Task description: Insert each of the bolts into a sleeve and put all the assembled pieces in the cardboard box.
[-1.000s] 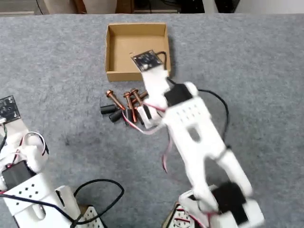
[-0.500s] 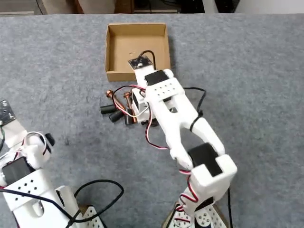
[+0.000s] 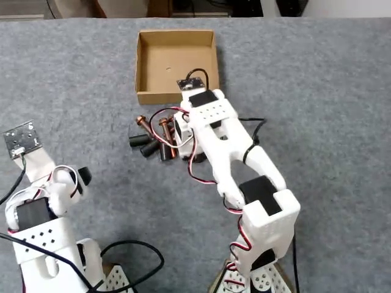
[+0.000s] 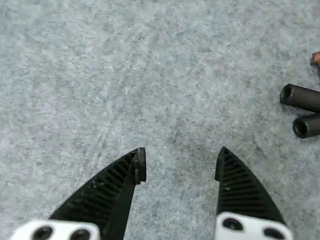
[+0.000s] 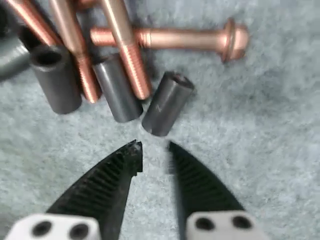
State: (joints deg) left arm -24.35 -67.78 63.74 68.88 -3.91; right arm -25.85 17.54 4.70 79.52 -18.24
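i see copper-coloured metal bolts and dark cylindrical sleeves heaped on grey felt just outside the shallow brown cardboard box (loose beside its front wall), right gripper slightly parted, left gripper spread wide.

copper bolts + black sleeves: lying jumbled, separate | cardboard box: open-topped, near pile
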